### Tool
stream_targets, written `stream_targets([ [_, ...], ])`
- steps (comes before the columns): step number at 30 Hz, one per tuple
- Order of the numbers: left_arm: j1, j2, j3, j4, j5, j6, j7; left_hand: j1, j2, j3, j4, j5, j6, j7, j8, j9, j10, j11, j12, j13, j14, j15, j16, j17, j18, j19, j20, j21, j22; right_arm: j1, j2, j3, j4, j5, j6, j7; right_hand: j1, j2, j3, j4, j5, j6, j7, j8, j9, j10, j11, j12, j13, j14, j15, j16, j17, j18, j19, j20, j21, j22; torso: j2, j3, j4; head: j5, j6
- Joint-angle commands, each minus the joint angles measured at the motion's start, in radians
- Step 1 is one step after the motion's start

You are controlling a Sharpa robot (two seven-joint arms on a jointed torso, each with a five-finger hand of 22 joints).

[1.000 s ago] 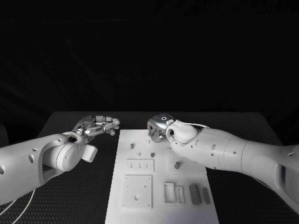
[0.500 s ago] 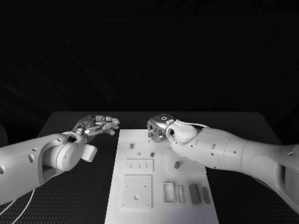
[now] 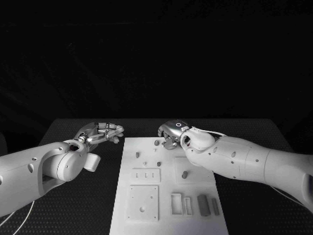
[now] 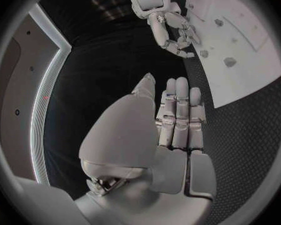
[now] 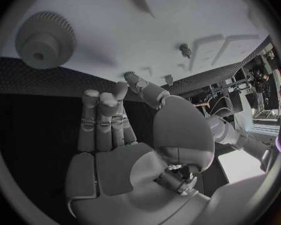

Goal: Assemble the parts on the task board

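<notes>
Parts on the task board [image 3: 169, 186] look like small rigid pieces; judged light, hard, a bit slick, so best pinched across opposite sides with fingertips, not scooped.

Head view: board lies along the middle of the table [image 3: 79, 161], far edge between the two hands. Small pegs [image 3: 137, 154] stand in its far half, flat plates [image 3: 144, 200] and slim bars [image 3: 203, 203] toward the near edge. Left hand [image 3: 102, 132] hovers off the board's far left corner over bare table, fingers curled in loosely, nothing visible in them. Right hand [image 3: 173, 133] is over the board's far edge, fingers curled down; whether it pinches a peg cannot be told here.

Left wrist view: left hand's fingers [image 4: 181, 110] are loosely bent and pressed together, empty. Right hand [image 4: 172, 32] is at the board edge, fingertips bunched near a peg.

Right wrist view: right hand's fingers [image 5: 103, 120] lie side by side, holding nothing. Gear [image 5: 45, 39] sits on the board near its edge; grip it by the toothed rim.
</notes>
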State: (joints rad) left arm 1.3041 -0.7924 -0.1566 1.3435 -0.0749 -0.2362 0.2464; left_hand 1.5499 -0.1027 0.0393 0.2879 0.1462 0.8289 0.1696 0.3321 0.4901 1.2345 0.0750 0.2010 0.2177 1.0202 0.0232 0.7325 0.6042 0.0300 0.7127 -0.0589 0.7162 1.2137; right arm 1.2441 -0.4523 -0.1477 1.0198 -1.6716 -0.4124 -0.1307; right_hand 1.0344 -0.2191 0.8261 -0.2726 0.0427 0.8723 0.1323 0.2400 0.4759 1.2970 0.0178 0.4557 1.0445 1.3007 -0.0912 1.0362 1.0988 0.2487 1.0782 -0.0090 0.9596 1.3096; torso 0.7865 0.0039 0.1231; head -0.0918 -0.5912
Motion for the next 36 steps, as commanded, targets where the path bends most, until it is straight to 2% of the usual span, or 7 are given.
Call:
stream_targets([
  [1, 0.002, -0.002, 0.001, 0.001, 0.004, 0.008, 0.013, -0.001, -0.003, 0.005, 0.002, -0.004, 0.001, 0.005, -0.004, 0.001, -0.001, 0.005, -0.006, 0.001, -0.004, 0.002, -0.005, -0.001, 0.02, 0.001, -0.005, 0.006, -0.001, 0.011, -0.034, 0.014, 0.041, 0.077, -0.03, 0.054, 0.0, -0.011, -0.008, 0.003, 0.006, 0.012, -0.002, 0.006, 0.003, 0.006, -0.002, 0.006, 0.001, -0.002, -0.001, 0.005, -0.002, 0.013, -0.002, 0.0, 0.006, 0.006, 0.0, 0.0032, -0.0046, 0.005, 0.002],
  [3, 0.002, -0.004, 0.001, 0.002, 0.004, 0.01, 0.013, -0.001, -0.003, 0.005, 0.002, -0.004, 0.002, 0.004, -0.004, 0.002, -0.001, 0.005, -0.006, 0.002, -0.004, 0.002, -0.006, -0.001, 0.02, 0.001, -0.005, 0.006, -0.002, 0.022, -0.068, 0.025, 0.071, 0.116, -0.016, 0.072, -0.008, -0.011, -0.023, 0.002, 0.007, 0.027, -0.005, 0.015, 0.007, 0.012, -0.006, 0.014, 0.005, 0.002, -0.004, 0.008, -0.002, 0.013, 0.001, 0.0, 0.009, 0.007, 0.0, 0.0024, -0.0045, 0.005, 0.003],
  [10, 0.002, -0.007, 0.001, 0.0, 0.004, 0.008, 0.013, -0.001, -0.002, 0.005, 0.002, -0.004, 0.004, 0.002, -0.003, 0.003, 0.004, 0.003, -0.005, 0.004, -0.004, 0.002, -0.006, -0.001, 0.018, 0.0, -0.006, 0.007, -0.003, 0.047, -0.156, 0.051, 0.111, 0.176, 0.074, 0.097, -0.025, 0.0, -0.069, -0.01, 0.011, 0.042, -0.01, 0.023, 0.007, 0.011, -0.01, 0.032, 0.015, 0.004, -0.008, 0.017, -0.003, 0.013, 0.001, -0.001, 0.015, 0.009, -0.004, 0.0066, -0.0164, 0.01, 0.008],
  [17, 0.002, -0.007, 0.001, 0.0, 0.004, 0.01, 0.013, -0.002, -0.002, 0.005, 0.002, -0.004, 0.004, 0.002, -0.004, 0.003, 0.004, 0.003, -0.006, 0.004, -0.004, 0.002, -0.006, -0.001, 0.018, 0.0, -0.007, 0.007, -0.003, 0.049, -0.195, 0.052, 0.09, 0.177, 0.143, 0.097, -0.035, 0.001, -0.125, -0.017, 0.024, 0.038, -0.009, 0.019, 0.002, 0.001, -0.009, 0.057, 0.029, -0.001, -0.008, 0.028, 0.0, 0.013, -0.006, -0.003, 0.02, 0.012, -0.005, 0.0118, -0.0221, 0.013, 0.007],
  [26, 0.002, -0.005, 0.001, -0.002, 0.004, 0.013, 0.013, -0.004, -0.003, 0.004, 0.002, -0.005, 0.004, 0.003, -0.004, 0.004, 0.004, 0.003, -0.007, 0.004, -0.004, 0.002, -0.006, -0.002, 0.017, 0.0, -0.007, 0.008, -0.004, 0.045, -0.197, 0.051, 0.063, 0.154, 0.18, 0.089, -0.052, -0.009, -0.183, -0.017, 0.041, 0.007, 0.001, 0.001, -0.009, -0.026, 0.001, 0.073, 0.038, -0.021, 0.001, 0.034, 0.001, 0.013, -0.022, 0.002, 0.02, 0.013, -0.004, 0.0106, -0.019, 0.008, 0.007],
  [31, 0.002, -0.006, 0.001, -0.003, 0.005, 0.014, 0.012, -0.004, -0.003, 0.004, 0.003, -0.005, 0.004, 0.003, -0.005, 0.004, 0.003, 0.004, -0.008, 0.004, -0.004, 0.002, -0.006, -0.002, 0.017, 0.0, -0.008, 0.008, -0.004, 0.033, -0.2, 0.05, 0.065, 0.137, 0.199, 0.089, -0.062, -0.013, -0.223, -0.017, 0.065, -0.005, 0.005, -0.005, -0.012, -0.038, 0.005, 0.089, 0.045, -0.031, 0.005, 0.041, 0.004, 0.013, -0.03, 0.005, 0.021, 0.014, -0.004, 0.0086, -0.0177, 0.007, 0.004],
  [36, 0.002, -0.006, 0.001, -0.003, 0.005, 0.014, 0.012, -0.005, -0.003, 0.004, 0.003, -0.005, 0.003, 0.003, -0.005, 0.004, 0.003, 0.004, -0.008, 0.004, -0.004, 0.002, -0.006, -0.002, 0.016, 0.0, -0.008, 0.008, -0.005, 0.021, -0.187, 0.048, 0.041, 0.122, 0.203, 0.087, -0.064, -0.011, -0.253, -0.017, 0.061, -0.007, 0.005, -0.004, -0.013, -0.046, 0.005, 0.108, 0.053, -0.036, 0.006, 0.049, 0.005, 0.013, -0.036, 0.005, 0.025, 0.014, -0.004, 0.0083, -0.0183, 0.008, 0.003],
])
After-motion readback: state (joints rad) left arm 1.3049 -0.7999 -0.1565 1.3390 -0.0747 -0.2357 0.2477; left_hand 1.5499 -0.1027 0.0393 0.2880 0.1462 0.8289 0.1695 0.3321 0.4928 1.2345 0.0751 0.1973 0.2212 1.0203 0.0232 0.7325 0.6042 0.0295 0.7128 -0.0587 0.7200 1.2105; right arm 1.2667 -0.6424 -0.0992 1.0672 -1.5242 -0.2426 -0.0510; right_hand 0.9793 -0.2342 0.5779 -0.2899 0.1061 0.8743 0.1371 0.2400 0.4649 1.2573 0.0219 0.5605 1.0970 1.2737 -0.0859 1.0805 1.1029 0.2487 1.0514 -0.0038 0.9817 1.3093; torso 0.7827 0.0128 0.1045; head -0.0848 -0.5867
